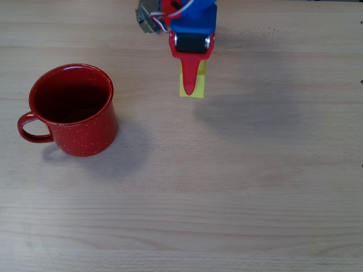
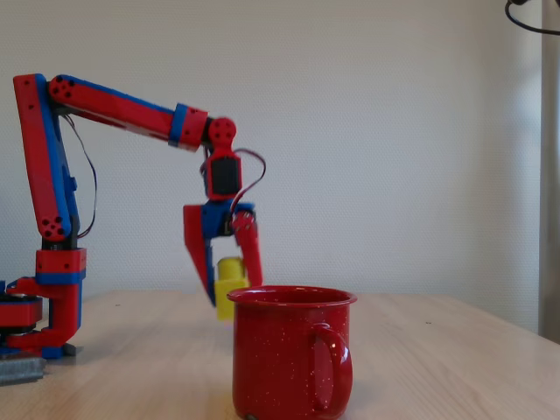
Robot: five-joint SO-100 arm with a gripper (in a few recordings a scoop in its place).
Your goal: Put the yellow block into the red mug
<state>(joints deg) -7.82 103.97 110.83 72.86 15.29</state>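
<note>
The yellow block (image 1: 195, 90) is pinched between the red fingers of my gripper (image 1: 191, 89) near the table's far edge in the overhead view. In the fixed view the block (image 2: 229, 273) sits stud up between the jaws of the gripper (image 2: 232, 293), low over the table; its shadow lies off to the right, so it seems slightly raised. The red mug (image 1: 85, 136) stands upright to the lower left of the gripper, handle pointing left, inside dark and empty. In the fixed view the mug (image 2: 280, 359) is in the foreground and hides the block's lower edge.
The wooden table (image 1: 238, 192) stretches bare to the right and front of the mug. In the fixed view the arm's base (image 2: 52, 306) stands at the left edge, and a plain wall lies behind.
</note>
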